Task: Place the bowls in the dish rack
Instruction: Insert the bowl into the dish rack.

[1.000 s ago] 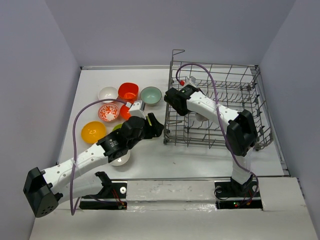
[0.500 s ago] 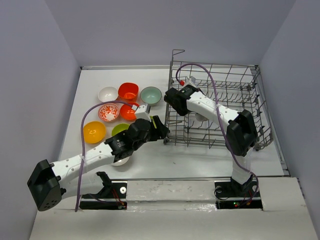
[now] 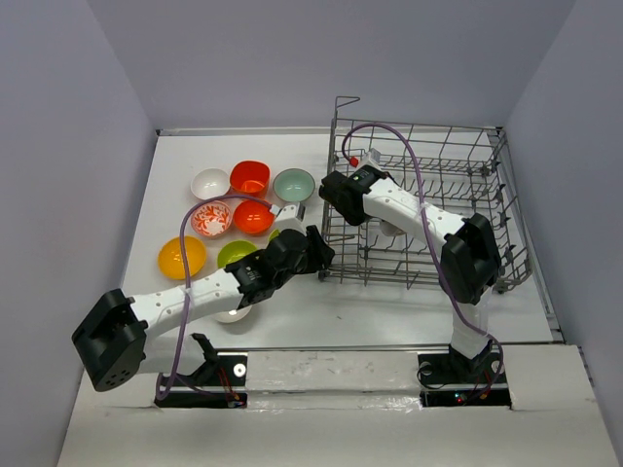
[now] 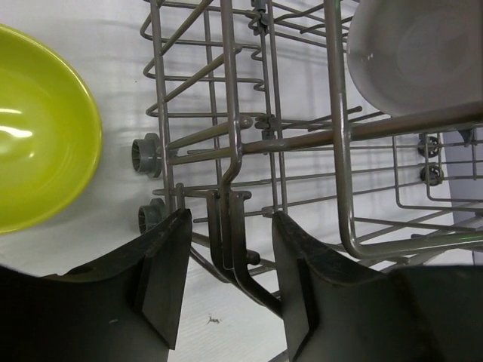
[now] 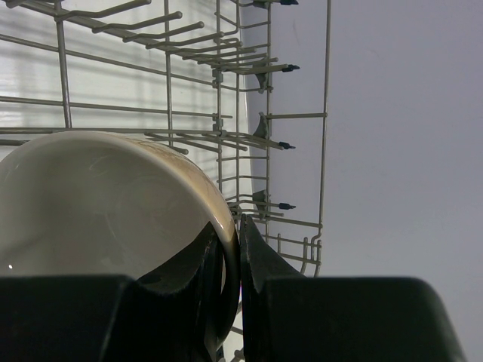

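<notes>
The grey wire dish rack (image 3: 492, 165) stands at the right of the table. My right gripper (image 5: 230, 226) reaches inside its left end, shut on the rim of a white bowl (image 5: 98, 204), which also shows inside the rack in the left wrist view (image 4: 415, 53). My left gripper (image 4: 230, 219) is at the rack's near-left corner (image 3: 319, 251), open, with a corner wire of the rack (image 4: 241, 143) between its fingers and a gap on both sides. A lime green bowl (image 4: 38, 128) lies just left of it.
On the table left of the rack lie a white bowl (image 3: 210, 182), two red-orange bowls (image 3: 249, 177) (image 3: 253, 218), a pale teal one (image 3: 294, 185), a red-patterned one (image 3: 211, 218), an orange-yellow one (image 3: 182, 257) and a lime one (image 3: 237, 253). Another white bowl (image 3: 234, 313) sits under my left arm.
My left arm has moved a little right and down at the rack's near-left corner, and its jaws have narrowed around the corner wire. The right arm has stayed still.
</notes>
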You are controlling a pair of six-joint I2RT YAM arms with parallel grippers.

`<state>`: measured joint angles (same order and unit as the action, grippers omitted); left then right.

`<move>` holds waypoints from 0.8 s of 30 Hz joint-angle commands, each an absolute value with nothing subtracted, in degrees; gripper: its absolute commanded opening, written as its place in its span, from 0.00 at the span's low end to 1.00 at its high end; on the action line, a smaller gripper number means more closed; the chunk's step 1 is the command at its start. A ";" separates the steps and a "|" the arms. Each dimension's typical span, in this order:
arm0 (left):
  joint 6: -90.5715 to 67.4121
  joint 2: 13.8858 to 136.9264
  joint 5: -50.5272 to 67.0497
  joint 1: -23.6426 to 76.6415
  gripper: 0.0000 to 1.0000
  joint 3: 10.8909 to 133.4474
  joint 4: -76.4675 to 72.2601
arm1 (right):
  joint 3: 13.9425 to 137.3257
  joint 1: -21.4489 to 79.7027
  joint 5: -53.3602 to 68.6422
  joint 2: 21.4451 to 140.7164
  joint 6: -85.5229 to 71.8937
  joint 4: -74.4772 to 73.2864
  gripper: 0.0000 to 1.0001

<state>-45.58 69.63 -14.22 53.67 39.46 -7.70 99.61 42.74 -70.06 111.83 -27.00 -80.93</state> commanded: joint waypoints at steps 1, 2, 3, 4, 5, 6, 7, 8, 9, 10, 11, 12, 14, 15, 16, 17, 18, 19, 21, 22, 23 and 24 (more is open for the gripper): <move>-45.44 70.40 -15.91 54.23 0.49 41.22 -8.70 | 100.37 43.42 -72.16 110.83 -29.00 -79.01 0.08; -45.44 70.49 -16.17 54.32 0.46 41.31 -8.61 | 100.46 43.42 -72.16 110.92 -28.92 -79.01 0.08; -45.44 70.49 -16.08 54.32 0.42 41.22 -8.61 | 100.63 43.42 -72.25 110.92 -28.92 -79.01 0.08; -45.35 70.58 -16.08 54.40 0.35 41.22 -8.61 | 100.81 43.42 -72.25 111.09 -28.83 -79.01 0.08; -45.35 70.58 -16.08 54.49 0.31 41.31 -8.61 | 100.90 43.42 -72.33 111.35 -28.83 -79.10 0.08; -45.26 70.58 -16.00 54.58 0.28 41.31 -8.61 | 101.16 43.42 -72.33 111.53 -28.83 -79.19 0.08; -45.09 70.75 -16.00 54.67 0.20 41.40 -8.61 | 101.42 43.42 -72.33 111.79 -28.92 -79.28 0.08; -45.00 70.84 -16.00 54.84 0.17 41.48 -8.61 | 101.60 43.42 -72.33 111.97 -28.92 -79.28 0.08; -44.74 70.93 -15.91 54.93 0.13 41.57 -8.61 | 101.69 43.42 -72.33 112.41 -28.83 -79.36 0.08; -44.48 71.10 -15.82 55.02 0.06 41.75 -8.70 | 102.12 43.42 -72.42 112.67 -29.00 -79.63 0.08; -44.39 71.28 -15.73 55.11 0.04 41.84 -8.61 | 102.22 43.42 -72.51 112.85 -29.00 -79.63 0.08; -44.21 71.37 -15.73 55.37 0.01 42.01 -8.61 | 102.39 43.42 -72.51 113.03 -29.00 -79.63 0.08; -44.03 71.80 -15.73 55.98 0.00 42.36 -8.70 | 102.83 43.42 -72.60 113.55 -28.74 -79.63 0.08; -43.86 71.98 -15.73 56.25 0.00 42.54 -8.79 | 103.01 43.42 -72.68 113.55 -28.65 -79.63 0.08; -43.77 72.33 -15.91 56.60 0.00 42.89 -8.79 | 103.09 43.42 -73.03 113.82 -28.48 -79.63 0.08; -43.77 72.51 -16.08 56.95 0.00 43.15 -8.79 | 103.18 43.42 -73.21 113.91 -28.48 -79.63 0.08; -43.77 72.68 -16.08 57.21 0.00 43.33 -8.88 | 103.27 43.42 -73.39 114.08 -28.30 -79.63 0.08; -43.77 72.95 -16.08 57.83 0.00 43.68 -8.96 | 103.18 43.42 -73.65 114.34 -28.13 -79.63 0.08; -43.94 73.39 -16.52 59.05 0.00 44.12 -9.14 | 102.92 43.42 -73.83 114.52 -28.12 -79.63 0.09; -44.03 73.65 -16.78 59.41 0.00 44.47 -9.05 | 102.66 43.42 -74.00 114.52 -28.12 -79.63 0.09; -44.12 73.83 -16.96 59.59 0.00 44.65 -9.05 | 102.57 43.42 -74.09 114.43 -28.21 -79.63 0.09; -44.30 73.92 -17.14 59.85 0.00 44.74 -9.05 | 102.48 43.42 -74.27 114.26 -28.13 -79.63 0.09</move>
<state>-47.77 72.77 -18.92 56.73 42.63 -7.35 100.90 42.85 -70.15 113.08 -26.83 -80.53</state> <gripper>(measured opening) 0.389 0.155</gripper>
